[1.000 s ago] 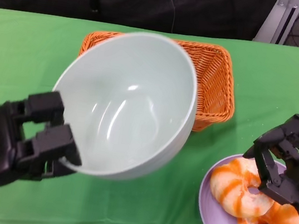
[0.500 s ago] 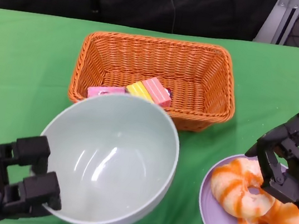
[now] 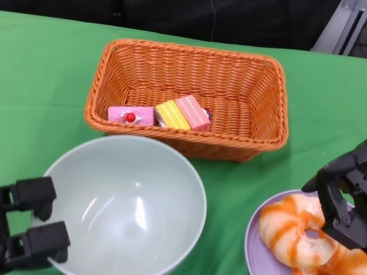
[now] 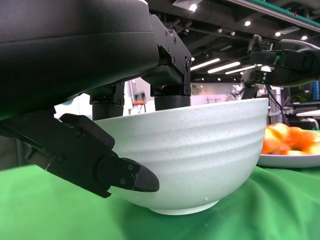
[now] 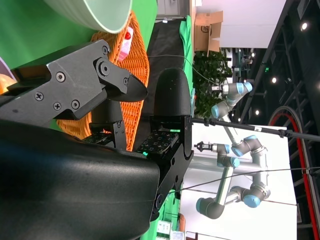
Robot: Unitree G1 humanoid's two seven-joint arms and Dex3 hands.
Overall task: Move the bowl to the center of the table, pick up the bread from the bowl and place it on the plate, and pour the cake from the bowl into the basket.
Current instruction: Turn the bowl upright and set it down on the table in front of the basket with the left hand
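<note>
The left hand point(image 3: 13, 236) grips the rim of the empty bowl point(image 3: 125, 205), which sits upright on the green table point(image 3: 27, 73) just in front of the basket point(image 3: 194, 66) holding the cake pieces point(image 3: 163, 114). The right hand point(image 3: 357, 198) hovers, fingers closed and empty, over the bread point(image 3: 293, 233) on the plate point(image 3: 256, 252).

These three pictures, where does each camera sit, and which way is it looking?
Head view: from the robot's head, down at the pale green ceramic bowl, orange wicker basket and lilac plate; left hand and right hand show.
Left wrist view: behind the left hand, level with the table, facing the bowl.
Right wrist view: behind the right hand, turned sideways.
All three share the bowl.
</note>
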